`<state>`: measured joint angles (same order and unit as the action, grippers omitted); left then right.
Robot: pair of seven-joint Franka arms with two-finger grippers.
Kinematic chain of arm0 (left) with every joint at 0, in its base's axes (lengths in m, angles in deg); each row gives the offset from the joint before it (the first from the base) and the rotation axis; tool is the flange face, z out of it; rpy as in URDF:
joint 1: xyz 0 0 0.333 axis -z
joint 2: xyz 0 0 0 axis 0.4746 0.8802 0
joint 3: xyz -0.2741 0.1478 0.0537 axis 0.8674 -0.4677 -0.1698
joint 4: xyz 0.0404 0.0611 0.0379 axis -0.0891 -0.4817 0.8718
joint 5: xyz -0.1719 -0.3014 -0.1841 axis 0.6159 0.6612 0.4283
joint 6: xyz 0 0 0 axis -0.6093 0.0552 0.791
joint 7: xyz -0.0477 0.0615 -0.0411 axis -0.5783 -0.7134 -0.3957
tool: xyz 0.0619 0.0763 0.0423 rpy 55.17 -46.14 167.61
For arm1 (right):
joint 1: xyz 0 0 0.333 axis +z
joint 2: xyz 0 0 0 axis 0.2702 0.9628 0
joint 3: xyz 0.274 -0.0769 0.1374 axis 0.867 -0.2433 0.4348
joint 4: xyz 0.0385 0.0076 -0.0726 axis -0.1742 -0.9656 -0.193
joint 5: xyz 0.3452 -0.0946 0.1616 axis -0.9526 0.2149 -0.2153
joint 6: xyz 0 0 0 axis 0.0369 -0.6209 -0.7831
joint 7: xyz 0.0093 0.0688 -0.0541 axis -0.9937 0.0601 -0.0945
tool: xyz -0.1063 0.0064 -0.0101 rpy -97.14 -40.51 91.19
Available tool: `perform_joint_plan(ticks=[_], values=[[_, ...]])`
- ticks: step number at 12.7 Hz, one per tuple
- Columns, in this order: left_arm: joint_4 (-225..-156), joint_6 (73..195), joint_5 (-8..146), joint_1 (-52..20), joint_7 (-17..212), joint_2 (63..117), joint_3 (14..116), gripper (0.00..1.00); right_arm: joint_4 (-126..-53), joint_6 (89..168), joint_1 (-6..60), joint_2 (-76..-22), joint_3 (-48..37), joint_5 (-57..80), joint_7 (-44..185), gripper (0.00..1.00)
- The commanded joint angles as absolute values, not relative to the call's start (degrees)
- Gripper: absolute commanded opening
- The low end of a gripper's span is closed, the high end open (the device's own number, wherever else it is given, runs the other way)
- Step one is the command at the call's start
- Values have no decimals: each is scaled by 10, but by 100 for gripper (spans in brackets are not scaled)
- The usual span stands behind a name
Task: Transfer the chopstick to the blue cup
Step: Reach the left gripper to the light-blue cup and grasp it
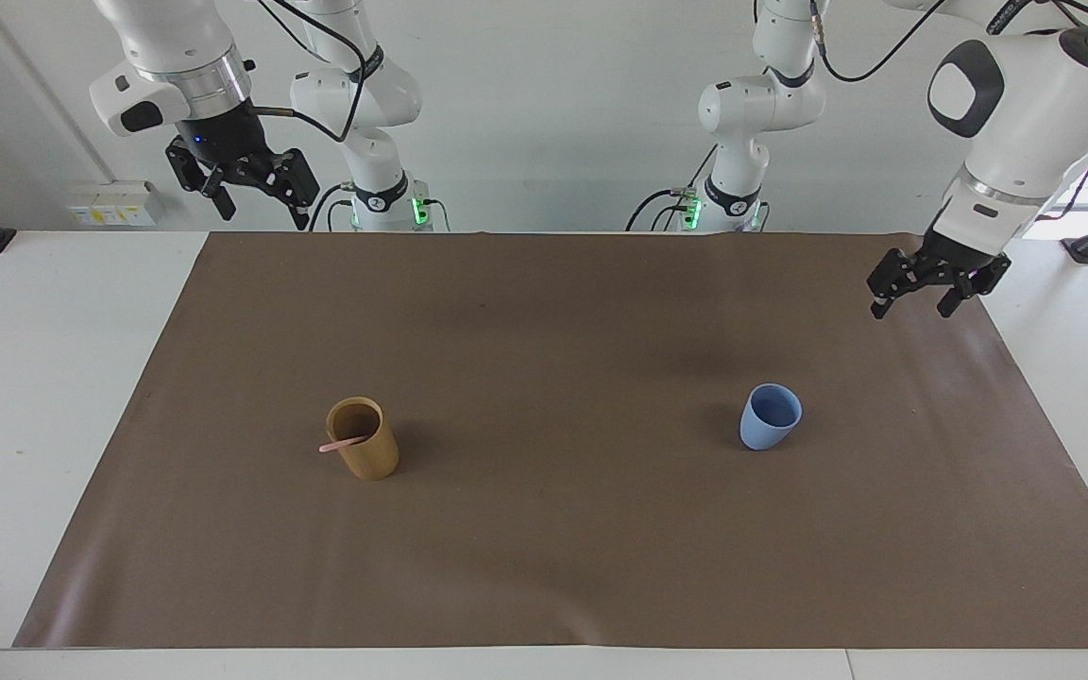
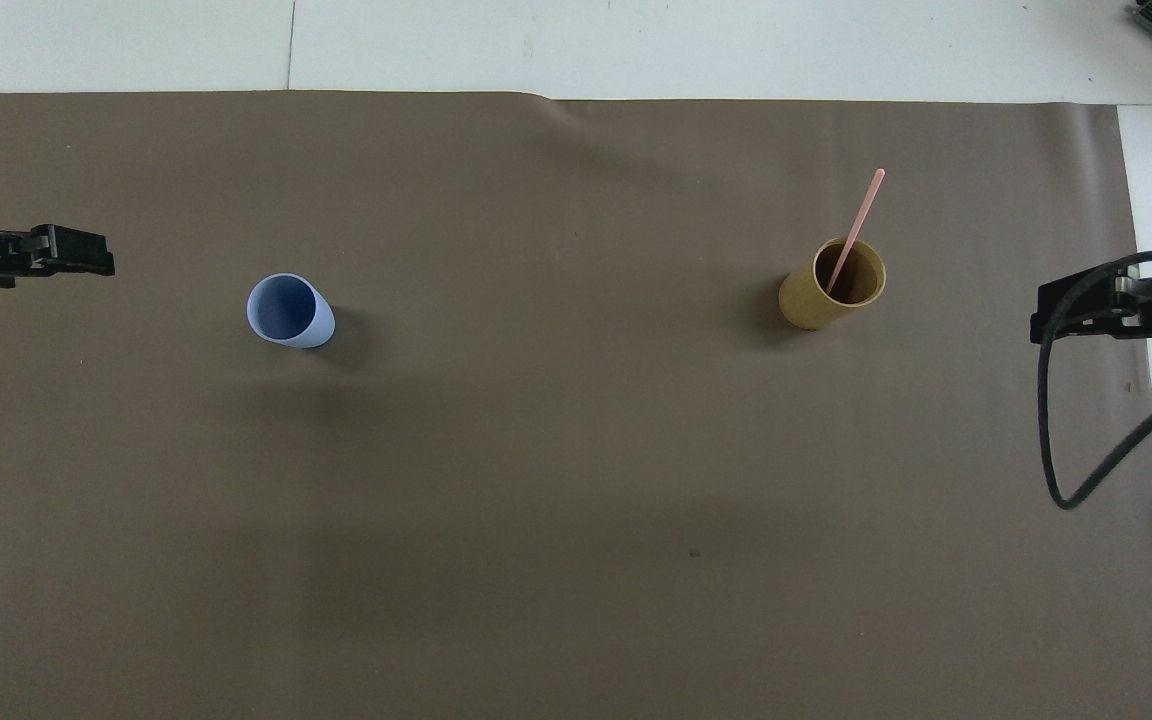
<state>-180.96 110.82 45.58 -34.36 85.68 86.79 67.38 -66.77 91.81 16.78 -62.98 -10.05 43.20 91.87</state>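
Brown mat point(image 1: 563, 529) covers most of the table in the facing view, with bare white table point(image 1: 43, 397) along each end. The tan cup point(image 1: 363, 438) stands toward the right arm's end, one pink chopstick point(image 1: 341, 444) leaning out over its rim. The blue cup point(image 1: 771, 416) stands toward the left arm's end, with a wide stretch of open mat between the two cups. The left gripper point(image 1: 912, 304) hangs over the mat's edge at its own end, fingers apart and holding nothing. The right gripper point(image 1: 261, 206) waits high at the robots' edge, fingers spread.

From overhead, the chopstick point(image 2: 857, 231) slants out of the tan cup point(image 2: 833, 285). The blue cup point(image 2: 288, 311) sits apart from the left gripper point(image 2: 76, 252), which enters at the mat's point(image 2: 576, 480) side edge. The right gripper point(image 2: 1116, 305) pokes in at its own end; I cannot tell its fingers here.
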Motion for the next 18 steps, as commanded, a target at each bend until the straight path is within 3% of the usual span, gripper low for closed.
perform_joint_plan(ticks=[1,5,8,13,14,15,16,18], values=[[-1831,1164,455,-333,888,920,677,100,-664,919,162,-629,-96,431,926,100],[-1882,1200,455,-265,964,930,677,100,-664,919,162,-629,-96,431,926,100],[-1925,1222,455,-264,965,910,678,100,-664,921,166,-629,-91,431,918,100],[-1949,1282,455,-261,978,931,677,100,-667,942,163,-629,-94,419,857,100],[-1948,1301,455,-262,1001,933,677,83,-672,942,162,-632,-96,419,857,100],[-1946,1303,455,-263,1014,934,678,27,-672,942,161,-633,-97,419,857,100],[-1948,1300,455,-261,1017,934,677,0,-672,944,161,-633,-98,419,858,100],[-1940,1305,455,-261,1013,936,677,0,-672,943,161,-633,-99,419,858,100]])
